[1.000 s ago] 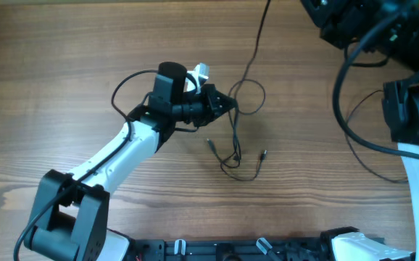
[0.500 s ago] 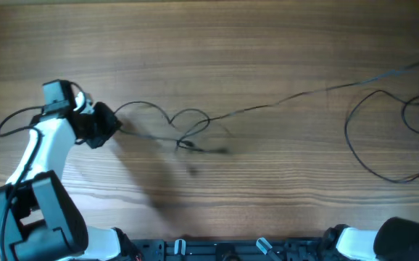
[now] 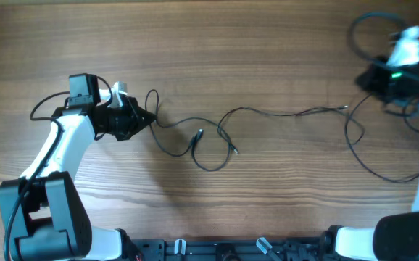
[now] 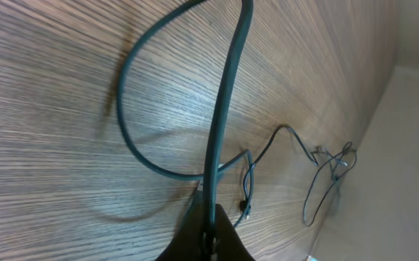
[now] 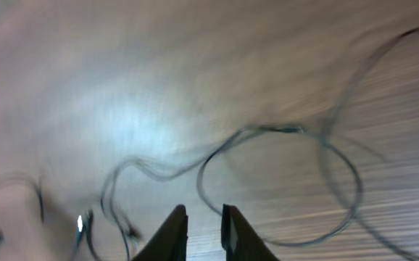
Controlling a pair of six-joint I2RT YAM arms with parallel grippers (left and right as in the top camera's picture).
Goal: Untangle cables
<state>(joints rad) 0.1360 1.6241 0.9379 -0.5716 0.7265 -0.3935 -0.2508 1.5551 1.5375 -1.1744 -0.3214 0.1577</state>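
Left gripper (image 3: 143,119) tip meets the cables (image 3: 282,114). Small loop just right of it; farther right, larger loop with two plug ends (image 3: 200,133); beyond, one thin strand runs over wooden table (image 3: 267,43).

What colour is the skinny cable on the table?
The cable is black, clearest in the overhead view.

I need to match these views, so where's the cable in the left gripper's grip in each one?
Overhead: the cable runs right from the left gripper, left of centre.
Left wrist: it rises from bottom centre to the top edge.
Right wrist: thin loops, blurred, lower half; same cable or not, cannot tell.
Shared landmark: the wood-grain table.
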